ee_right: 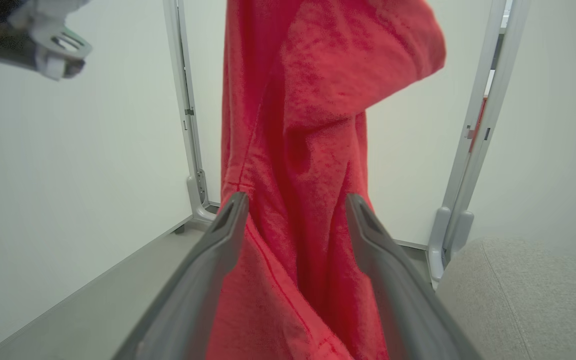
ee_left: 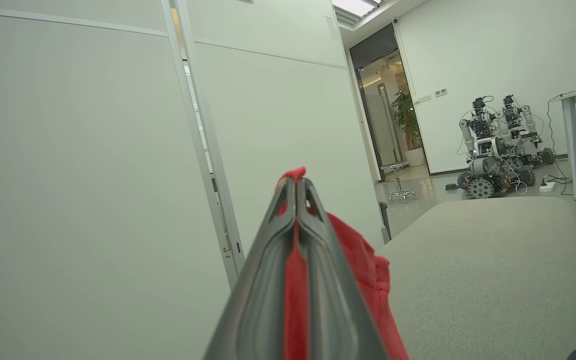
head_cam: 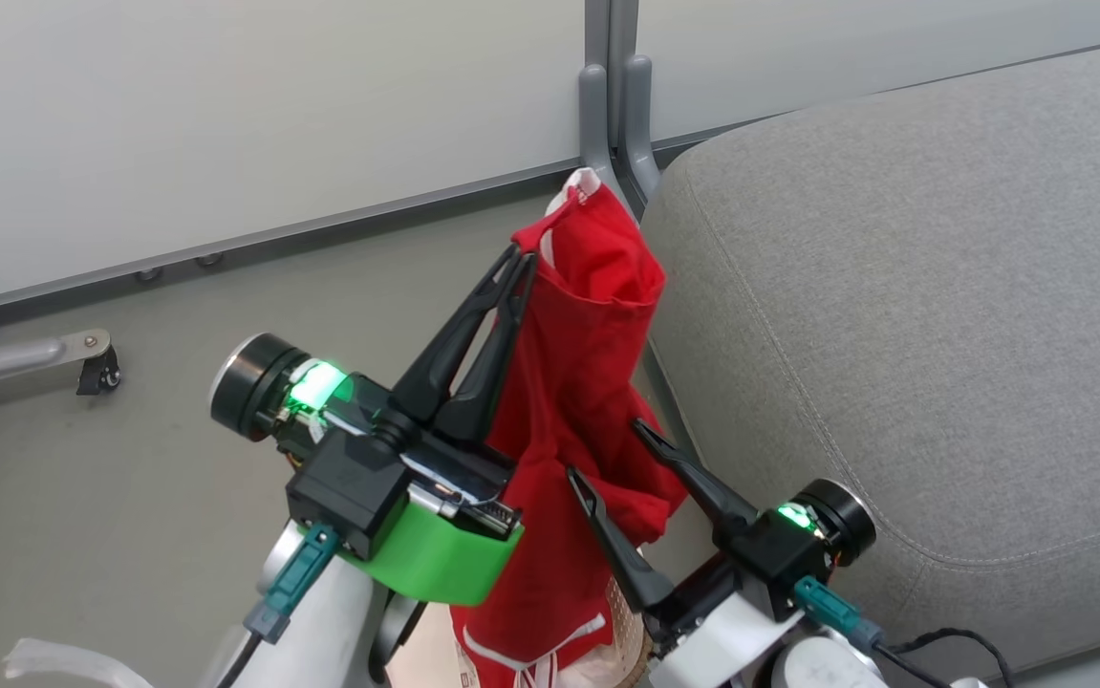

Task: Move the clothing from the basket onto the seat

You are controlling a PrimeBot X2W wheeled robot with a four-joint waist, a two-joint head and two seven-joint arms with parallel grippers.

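Note:
The red clothing (head_cam: 573, 382) hangs in the air, pinched near its top by my left gripper (head_cam: 518, 260), which is shut on it. In the left wrist view red fabric (ee_left: 295, 280) shows squeezed between the closed fingers. My right gripper (head_cam: 607, 449) is open lower down, its fingers standing on either side of the hanging fabric (ee_right: 298, 165). The grey seat (head_cam: 913, 315) lies just right of the garment. A bit of the cream basket (head_cam: 621, 621) shows beneath the cloth at the bottom edge.
A pale partition wall (head_cam: 253, 124) with grey feet (head_cam: 616, 115) stands behind. A castor leg (head_cam: 81, 358) sits on the floor at the left. Far off in the left wrist view are other robots (ee_left: 498, 145), a stool (ee_left: 400, 185) and a desk (ee_left: 575, 135).

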